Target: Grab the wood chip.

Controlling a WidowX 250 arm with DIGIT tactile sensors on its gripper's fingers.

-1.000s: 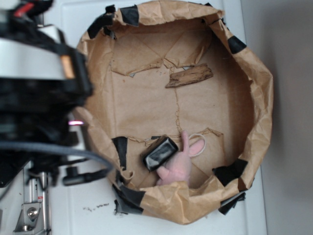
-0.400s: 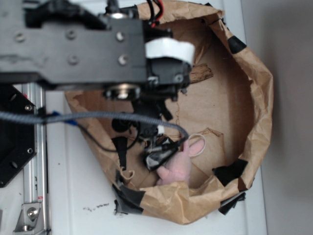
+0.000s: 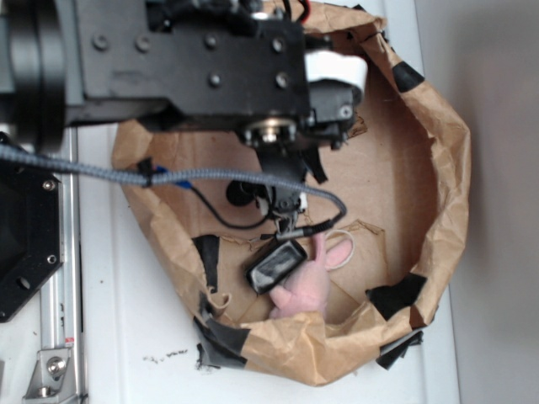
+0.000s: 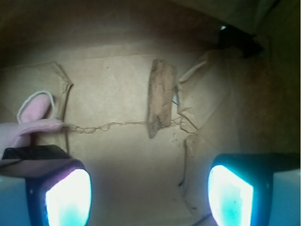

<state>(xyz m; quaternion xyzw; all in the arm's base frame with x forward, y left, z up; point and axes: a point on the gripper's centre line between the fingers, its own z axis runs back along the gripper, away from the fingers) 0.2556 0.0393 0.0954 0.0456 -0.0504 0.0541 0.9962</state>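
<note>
The wood chip [image 4: 160, 96], a jagged brown splinter, lies flat on the brown paper floor. In the wrist view it stands upright in the picture, ahead of my gripper [image 4: 148, 193] and slightly right of centre. The gripper is open; its two glowing fingers [image 4: 68, 197] are wide apart with only bare paper between them. In the exterior view my arm hangs over the bag and covers the chip, with the gripper [image 3: 301, 168] pointing down into the bag.
A crumpled brown paper bag with black tape forms a raised rim [image 3: 446, 194] around the workspace. A pink plush toy [image 3: 303, 286] and a shiny black block [image 3: 275, 263] lie near the front wall. In the wrist view the plush [image 4: 28, 117] shows at the left.
The arm has swung from the left edge across over the bag and further right, now covering the wood chip in the exterior view. The chip, plush and block have not moved.
</note>
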